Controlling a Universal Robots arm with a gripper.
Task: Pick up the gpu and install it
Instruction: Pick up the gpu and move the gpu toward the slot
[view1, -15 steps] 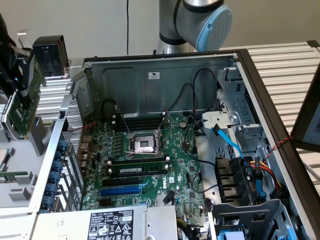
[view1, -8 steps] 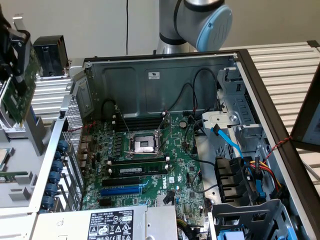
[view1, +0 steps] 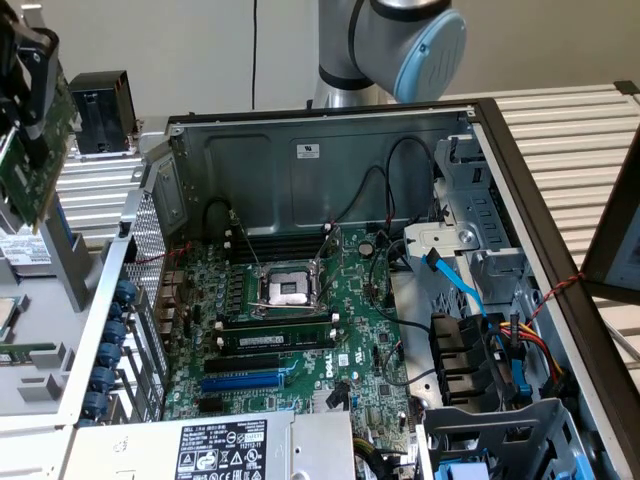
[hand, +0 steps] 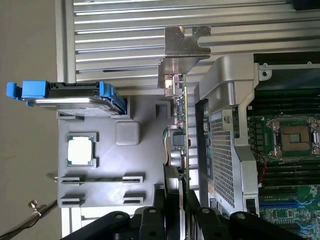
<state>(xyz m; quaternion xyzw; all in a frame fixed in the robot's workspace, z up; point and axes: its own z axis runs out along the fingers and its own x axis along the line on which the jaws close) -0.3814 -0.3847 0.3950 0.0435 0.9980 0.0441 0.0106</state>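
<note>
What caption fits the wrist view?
The gpu clamped edge-on in the jaws, tray behind, open case alongside.

You have an open computer case (view1: 330, 125) lying on a slatted metal table (view1: 570, 130). Its green motherboard (view1: 370, 340) shows a processor socket (view1: 288, 288) with a memory stick (view1: 275, 340) near it. Blue cables (view1: 455, 285) run by the drive cage. Your wrist view shows a grey tray (hand: 145, 165) holding a processor chip (hand: 81, 150), with a blue-railed drive (hand: 70, 93) at one end.

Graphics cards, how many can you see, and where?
1. The graphics card is clamped in the pincer, outside the computer case at the exterior view's left. None sits on the visible motherboard.
</note>
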